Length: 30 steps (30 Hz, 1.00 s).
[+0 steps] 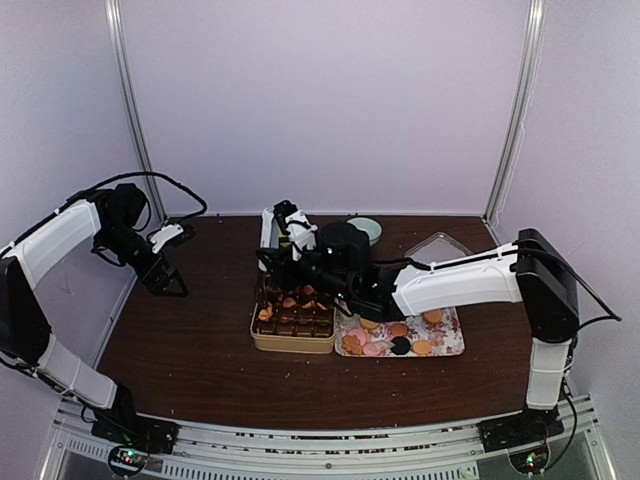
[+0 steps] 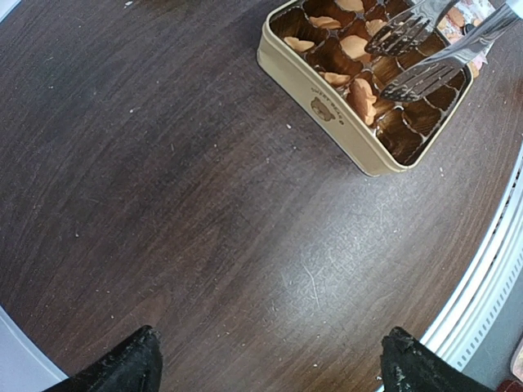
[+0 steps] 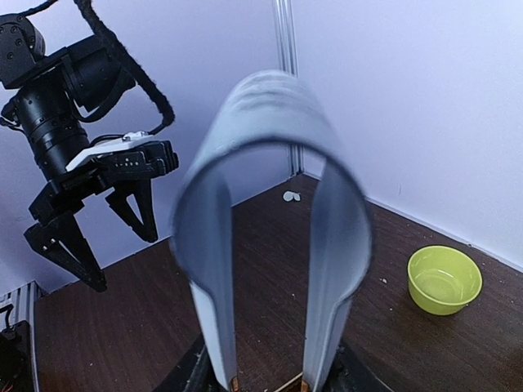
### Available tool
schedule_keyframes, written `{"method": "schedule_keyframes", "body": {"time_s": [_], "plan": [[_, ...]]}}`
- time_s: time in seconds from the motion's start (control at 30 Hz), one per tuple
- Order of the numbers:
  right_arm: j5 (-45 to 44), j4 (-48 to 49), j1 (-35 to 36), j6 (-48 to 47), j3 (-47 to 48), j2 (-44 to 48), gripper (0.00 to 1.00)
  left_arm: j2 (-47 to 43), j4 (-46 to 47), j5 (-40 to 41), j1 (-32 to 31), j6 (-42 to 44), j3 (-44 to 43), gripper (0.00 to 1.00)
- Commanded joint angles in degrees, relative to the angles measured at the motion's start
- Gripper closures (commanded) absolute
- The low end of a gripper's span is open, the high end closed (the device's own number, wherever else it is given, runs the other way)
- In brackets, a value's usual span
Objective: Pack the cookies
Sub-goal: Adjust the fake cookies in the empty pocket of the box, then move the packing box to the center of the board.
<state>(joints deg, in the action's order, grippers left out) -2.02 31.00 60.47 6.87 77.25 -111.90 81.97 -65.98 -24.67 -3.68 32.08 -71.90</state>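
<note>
At the near left, my left fingers (image 2: 114,367) hang spread wide over bare brown surface (image 2: 204,204), well apart from the tin. Farther in, my right fingers (image 3: 186,380) are mostly cut off at the frame's foot and clamped on metal tongs (image 3: 270,163). The tongs' forked tips stand apart just above the tan tin (image 2: 327,106). Some cookies (image 2: 362,96) sit in its cups; more lie on the patterned tray (image 1: 450,340) just right of it. I cannot tell whether the tips touch one. Beyond stand a green bowl (image 3: 444,279) and a clear plastic lid (image 1: 438,245).
</note>
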Motion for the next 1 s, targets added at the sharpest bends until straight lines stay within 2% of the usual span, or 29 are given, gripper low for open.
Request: {"method": "schedule_keyframes", "body": {"time_s": [0.0, 0.2, 0.33, 0.53, 0.77, 0.97], "plan": [[-1.73, 0.68, 0.23, 0.28, 1.95, -0.29, 0.6, -0.5, -0.03, -0.98, 0.47, 0.72, -1.58, 0.04], [-4.58, 3.05, -3.6, 2.09, -4.42, 7.38, 0.61, 1.39, 3.19, -3.04, 0.46, -0.64, -0.73, 0.06], [-7.86, 2.61, -7.36, 1.41, -11.37, 12.81, 0.61, 4.64, 9.92, -6.2, -0.1, -6.27, -0.1, 0.11], [-14.87, -1.25, -13.54, 2.81, -19.57, 19.5, 0.6, 10.61, 16.82, -3.21, -5.94, -8.87, -0.25, 0.12], [-19.57, -4.81, -17.85, 3.58, -25.05, 23.27, 0.59, 21.64, 21.47, -0.61, -9.26, -9.22, -3.42, 0.16], [-19.62, -5.87, -21.0, 4.77, -26.64, 22.87, 0.59, 25.77, 24.82, -0.15, -13.08, -9.75, -4.74, 0.17]]}}
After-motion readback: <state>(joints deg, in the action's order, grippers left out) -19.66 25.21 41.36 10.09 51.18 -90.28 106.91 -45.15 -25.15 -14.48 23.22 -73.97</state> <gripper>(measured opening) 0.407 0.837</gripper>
